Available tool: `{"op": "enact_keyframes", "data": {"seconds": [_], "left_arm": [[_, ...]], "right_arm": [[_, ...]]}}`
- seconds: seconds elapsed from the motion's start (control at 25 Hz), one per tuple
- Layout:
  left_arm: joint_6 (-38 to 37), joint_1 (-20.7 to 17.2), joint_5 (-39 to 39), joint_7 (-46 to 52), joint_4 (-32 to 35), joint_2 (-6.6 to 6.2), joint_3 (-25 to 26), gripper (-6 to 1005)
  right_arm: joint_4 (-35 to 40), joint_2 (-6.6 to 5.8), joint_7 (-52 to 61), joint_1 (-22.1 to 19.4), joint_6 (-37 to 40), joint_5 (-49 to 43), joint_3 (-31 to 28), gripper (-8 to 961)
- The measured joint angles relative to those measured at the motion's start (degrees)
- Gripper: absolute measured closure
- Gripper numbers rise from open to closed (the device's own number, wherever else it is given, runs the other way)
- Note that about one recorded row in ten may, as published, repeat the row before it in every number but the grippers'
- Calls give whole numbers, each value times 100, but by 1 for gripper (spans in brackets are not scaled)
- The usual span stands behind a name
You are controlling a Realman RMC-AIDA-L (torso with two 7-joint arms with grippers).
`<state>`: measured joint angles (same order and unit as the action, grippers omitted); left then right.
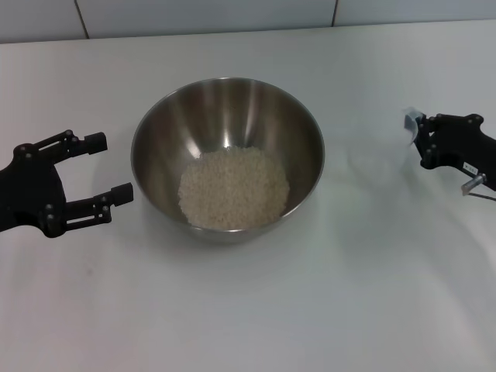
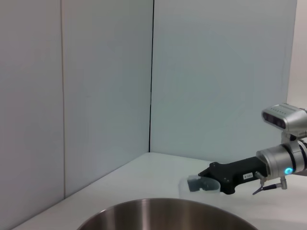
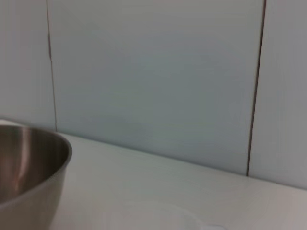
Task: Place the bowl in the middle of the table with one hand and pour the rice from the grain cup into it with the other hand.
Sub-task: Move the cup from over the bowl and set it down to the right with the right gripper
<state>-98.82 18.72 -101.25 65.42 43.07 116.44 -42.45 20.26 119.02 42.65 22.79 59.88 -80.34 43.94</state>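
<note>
The steel bowl (image 1: 227, 155) stands in the middle of the white table (image 1: 248, 310), with a flat heap of rice (image 1: 233, 188) in its bottom. To the left of the bowl my left gripper (image 1: 110, 167) hovers open, its fingers apart and clear of the rim. Far to the right of the bowl my right gripper (image 1: 421, 138) is shut on the small translucent grain cup (image 1: 412, 124), which looks empty. The left wrist view shows the bowl rim (image 2: 163, 213) and, beyond it, the right gripper (image 2: 211, 179) with the grain cup (image 2: 200, 183) low over the table.
Pale wall panels (image 1: 232, 15) run along the far edge of the table. In the right wrist view the bowl's outer wall (image 3: 29, 177) stands at one side, in front of those wall panels (image 3: 153, 81).
</note>
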Motion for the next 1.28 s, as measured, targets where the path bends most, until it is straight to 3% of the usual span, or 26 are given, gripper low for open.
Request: {"op": "enact_keyframes", "data": {"seconds": [0.64, 1.08, 1.28], "left_arm": [[-11, -28, 0, -3, 0, -8, -3, 164], [-138, -57, 1, -3, 8, -8, -9, 164], [-153, -69, 0, -4, 9, -8, -9, 164]], "right_arm": [[-159, -2, -100, 118, -159, 6, -46, 870], [-171, -11, -73, -64, 102, -13, -30, 668], [-141, -6, -92, -242, 286, 2, -54, 481]]}}
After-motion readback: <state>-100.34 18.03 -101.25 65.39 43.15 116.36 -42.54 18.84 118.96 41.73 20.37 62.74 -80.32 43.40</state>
